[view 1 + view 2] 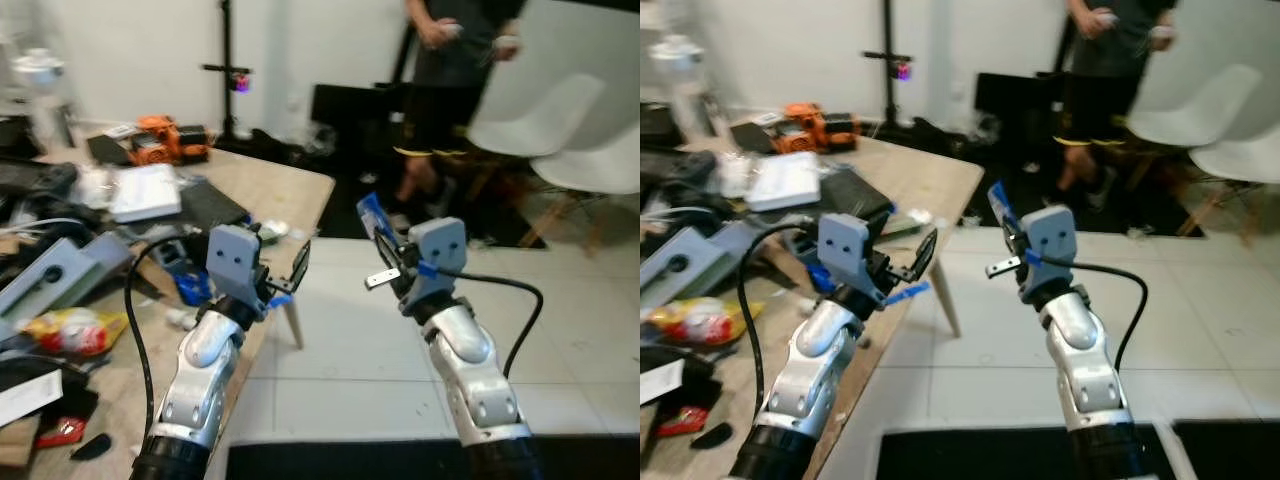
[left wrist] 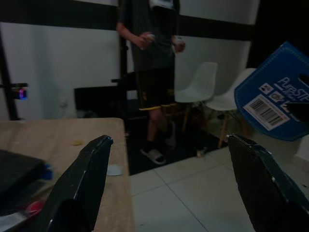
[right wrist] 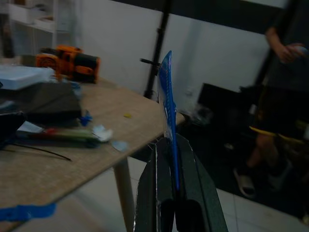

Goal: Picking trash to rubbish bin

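Blue flat card packet with a white barcode label [image 3: 166, 96] is clamped edge-on between the closed black fingers of the right gripper [image 1: 381, 243], held up in the air over the floor, beside the table corner; pickup of this one piece of trash therefore appears complete. Left gripper [image 1: 296, 270] is raised near the table edge with its fingers [image 2: 82, 179] spread wide and nothing between them.

No rubbish bin can be identified, so carrying and dropping remain to be done, as judged from the task; further trash may lie on the table, such as a small white scrap [image 3: 102, 132] and a yellow-and-red crumpled wrapper [image 1: 68, 330].

Surface: light wooden table [image 1: 285, 190], cluttered with a white flat box [image 1: 146, 192], a black slab-shaped device [image 1: 213, 205], an orange power tool [image 1: 165, 137], grey equipment and cables. Floor: pale square tiles [image 1: 350, 340].

Room: white walls; two white moulded chairs [image 1: 560, 135] to the right; a black tripod stand [image 1: 228, 70] behind the table; a person in dark shorts [image 1: 445, 95] standing at the back.
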Tool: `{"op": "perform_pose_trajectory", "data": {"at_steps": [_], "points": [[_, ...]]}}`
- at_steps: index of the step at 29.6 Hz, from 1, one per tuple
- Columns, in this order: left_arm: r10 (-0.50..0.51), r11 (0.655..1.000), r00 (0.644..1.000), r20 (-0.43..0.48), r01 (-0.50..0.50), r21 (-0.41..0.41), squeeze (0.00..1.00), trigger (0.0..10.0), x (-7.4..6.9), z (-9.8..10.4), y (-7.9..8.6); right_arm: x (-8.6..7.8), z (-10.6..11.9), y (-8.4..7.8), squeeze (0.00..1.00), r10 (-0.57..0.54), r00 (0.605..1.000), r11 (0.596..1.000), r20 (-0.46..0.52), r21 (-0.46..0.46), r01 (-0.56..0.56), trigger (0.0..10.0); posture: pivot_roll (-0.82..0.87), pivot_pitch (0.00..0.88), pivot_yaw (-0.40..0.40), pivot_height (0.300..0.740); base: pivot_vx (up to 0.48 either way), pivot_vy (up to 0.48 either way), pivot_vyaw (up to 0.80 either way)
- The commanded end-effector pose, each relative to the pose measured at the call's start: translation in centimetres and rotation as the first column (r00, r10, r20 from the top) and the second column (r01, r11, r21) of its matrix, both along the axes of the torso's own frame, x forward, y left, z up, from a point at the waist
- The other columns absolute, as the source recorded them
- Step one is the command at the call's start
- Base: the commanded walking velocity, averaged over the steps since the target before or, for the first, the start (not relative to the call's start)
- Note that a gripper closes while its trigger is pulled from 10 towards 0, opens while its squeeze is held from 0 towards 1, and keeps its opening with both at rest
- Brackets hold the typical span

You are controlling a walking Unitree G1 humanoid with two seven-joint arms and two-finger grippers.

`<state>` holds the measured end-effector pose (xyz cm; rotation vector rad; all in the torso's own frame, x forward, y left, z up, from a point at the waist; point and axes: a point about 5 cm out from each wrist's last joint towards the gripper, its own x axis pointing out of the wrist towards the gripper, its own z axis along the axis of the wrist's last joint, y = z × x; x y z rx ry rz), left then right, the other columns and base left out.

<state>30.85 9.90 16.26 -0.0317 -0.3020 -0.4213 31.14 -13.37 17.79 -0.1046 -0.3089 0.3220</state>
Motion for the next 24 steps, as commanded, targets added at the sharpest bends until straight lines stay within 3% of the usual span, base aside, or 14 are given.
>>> {"op": "perform_pose_trajectory", "data": {"at_steps": [1,11,24], "points": [[-0.006,1.0,1.0,-0.014,0.006,0.002,0.0,10.0,-0.02,-0.29,-0.31,0.0,0.01,-0.33,0.0,-0.009,1.0,1.0,-0.004,-0.003,0.009,10.0,-0.11,0.048,-0.063,0.74,0.0,0.0,-0.8],[0.001,1.0,1.0,-0.02,-0.002,-0.023,0.0,10.0,0.07,-0.18,-0.18,0.04,-0.02,-0.27,0.0,-0.007,1.0,1.0,-0.007,-0.004,0.007,10.0,-0.11,0.052,-0.063,0.74,0.0,0.0,-0.8],[0.008,1.0,1.0,-0.027,-0.007,0.01,0.0,10.0,0.18,-0.32,-0.2,0.14,-0.05,-0.14,0.0,-0.004,1.0,1.0,-0.011,-0.004,0.004,10.0,-0.11,0.054,-0.064,0.74,0.0,0.0,-0.8]]}}
